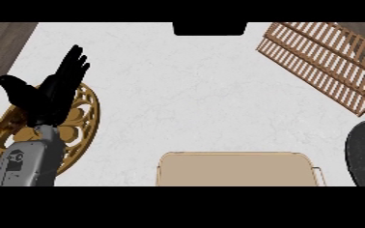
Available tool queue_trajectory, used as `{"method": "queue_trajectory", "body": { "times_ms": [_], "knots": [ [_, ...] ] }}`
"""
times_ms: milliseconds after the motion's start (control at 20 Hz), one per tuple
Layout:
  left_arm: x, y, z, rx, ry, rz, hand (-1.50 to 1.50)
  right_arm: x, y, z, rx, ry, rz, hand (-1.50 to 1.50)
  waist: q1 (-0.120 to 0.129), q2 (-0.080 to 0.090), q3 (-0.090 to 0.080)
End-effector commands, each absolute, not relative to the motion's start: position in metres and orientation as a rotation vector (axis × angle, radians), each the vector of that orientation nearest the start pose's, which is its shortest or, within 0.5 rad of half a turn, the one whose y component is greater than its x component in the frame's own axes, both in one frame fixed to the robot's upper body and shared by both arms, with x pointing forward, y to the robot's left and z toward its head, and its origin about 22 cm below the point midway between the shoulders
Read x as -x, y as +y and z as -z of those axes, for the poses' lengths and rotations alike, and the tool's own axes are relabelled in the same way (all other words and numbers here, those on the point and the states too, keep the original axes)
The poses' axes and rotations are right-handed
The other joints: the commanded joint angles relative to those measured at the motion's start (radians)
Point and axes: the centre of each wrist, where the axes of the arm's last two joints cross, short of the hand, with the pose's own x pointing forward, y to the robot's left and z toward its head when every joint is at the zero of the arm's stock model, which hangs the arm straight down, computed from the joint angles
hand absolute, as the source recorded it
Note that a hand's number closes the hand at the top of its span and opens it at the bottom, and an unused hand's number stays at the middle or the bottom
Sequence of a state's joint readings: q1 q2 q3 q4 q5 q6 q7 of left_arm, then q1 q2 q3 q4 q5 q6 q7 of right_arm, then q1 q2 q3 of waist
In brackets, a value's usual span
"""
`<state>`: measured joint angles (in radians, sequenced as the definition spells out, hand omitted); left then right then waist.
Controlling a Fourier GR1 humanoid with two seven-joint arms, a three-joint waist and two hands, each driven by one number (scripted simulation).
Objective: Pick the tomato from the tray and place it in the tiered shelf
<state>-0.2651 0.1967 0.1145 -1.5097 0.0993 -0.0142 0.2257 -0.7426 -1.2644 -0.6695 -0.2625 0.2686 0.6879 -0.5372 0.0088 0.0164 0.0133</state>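
The beige tray [235, 170] lies at the near centre of the counter, and no tomato shows on it or anywhere else in the head view. At the far right stands the tiered shelf [317, 60], made of wooden slats. My left hand [53, 89] is at the left edge, open with its fingers straight and pointing up, holding nothing. A dark rounded shape at the right edge appears to be part of a plate or pan; the rest is cut off by the frame.
A round wooden openwork mat [80, 125] lies under my left forearm at the left. A black block [210, 28] sits at the counter's far edge, centre. White counter top [200, 96] spreads between tray and shelf.
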Motion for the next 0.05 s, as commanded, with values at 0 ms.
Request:
{"method": "queue_trajectory", "body": {
  "times_ms": [0],
  "knots": [
    [-0.3056, 0.2757, -0.0706, -0.080, -1.555, 0.042, 0.00, -0.2127, -0.6260, -0.2628, 0.422, -1.878, -0.355, -1.50, -0.005, 0.001, 0.001]
  ]
}}
